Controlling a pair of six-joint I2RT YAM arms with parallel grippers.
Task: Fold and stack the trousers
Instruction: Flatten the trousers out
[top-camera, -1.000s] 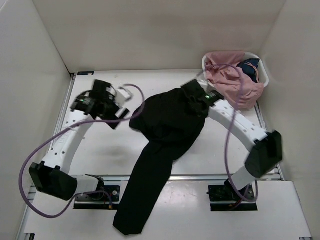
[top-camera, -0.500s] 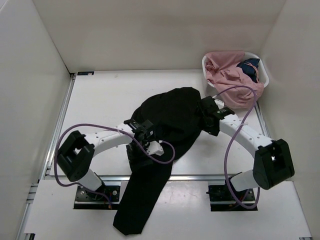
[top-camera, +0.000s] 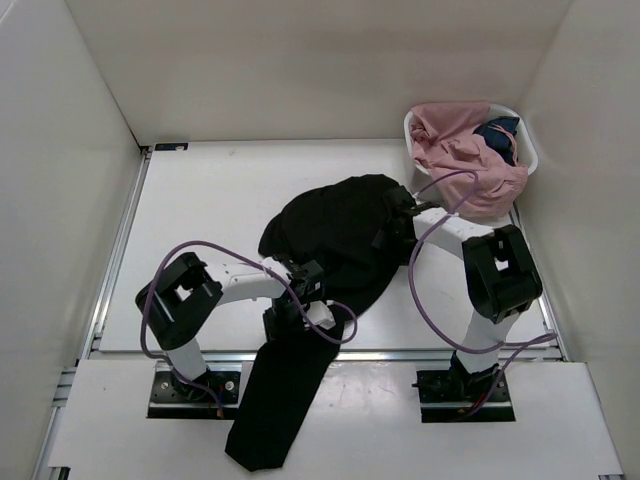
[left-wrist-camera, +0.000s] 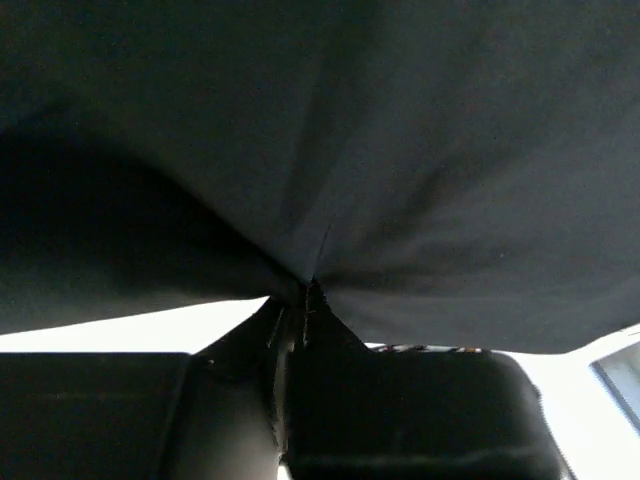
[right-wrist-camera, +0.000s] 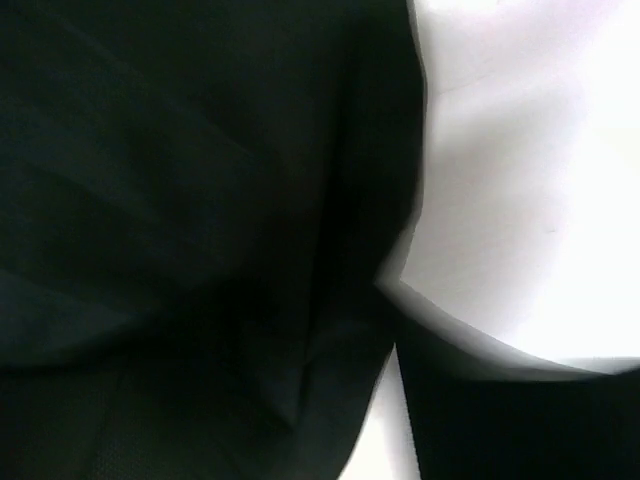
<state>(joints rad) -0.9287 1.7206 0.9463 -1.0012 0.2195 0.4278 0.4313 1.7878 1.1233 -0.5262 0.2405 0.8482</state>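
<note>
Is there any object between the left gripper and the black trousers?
No, nothing visible. The left gripper is closed on the trousers, fabric gathered at its fingertips. The laundry basket stands apart, at the far right corner.

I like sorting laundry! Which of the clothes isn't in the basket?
The black trousers, sprawled across the table with one leg lying across the metal rail at its near side. The pink cloth and the dark blue one are heaped in the white basket.

Even bright overhead light, soft shadows, both wrist views dark and blurred
</note>
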